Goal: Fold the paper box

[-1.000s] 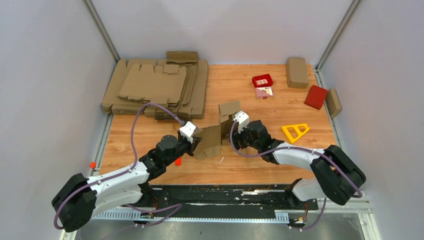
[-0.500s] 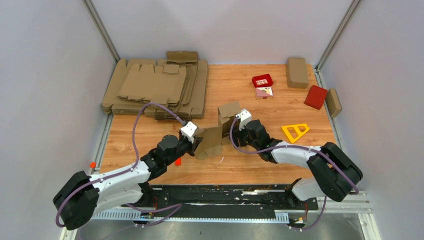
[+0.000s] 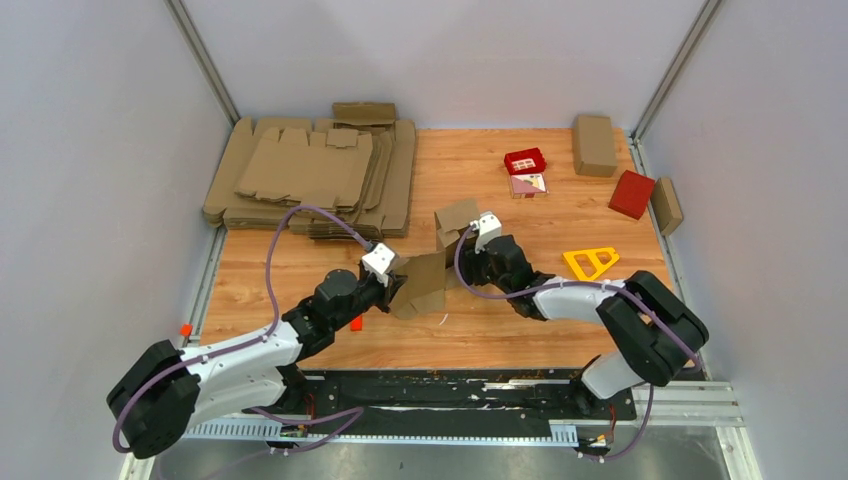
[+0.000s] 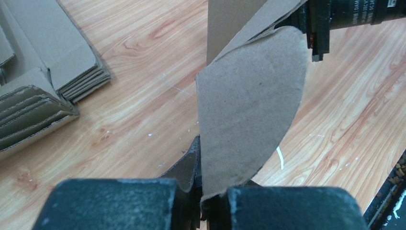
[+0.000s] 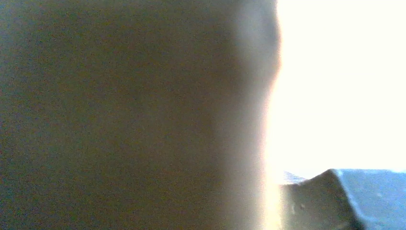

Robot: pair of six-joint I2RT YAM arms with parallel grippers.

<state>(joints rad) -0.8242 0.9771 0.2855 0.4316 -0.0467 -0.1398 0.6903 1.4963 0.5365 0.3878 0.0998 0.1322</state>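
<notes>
The paper box is a half-formed brown cardboard piece standing in the middle of the table, with one flap sticking up. My left gripper is shut on its left flap. In the left wrist view the rounded flap rises from between the shut jaws of that gripper. My right gripper presses against the box's right side below the raised flap. In the right wrist view, dark blurred cardboard fills most of the frame, and only one fingertip shows, so the jaw gap is hidden.
A stack of flat cardboard sheets lies at the back left. Two red boxes, two folded brown cartons and a yellow triangular frame sit on the right. A small red piece lies near the left arm.
My right arm has slid left, pushing its gripper closer into the box. The raised flap has shifted slightly left. The left gripper keeps its hold.
</notes>
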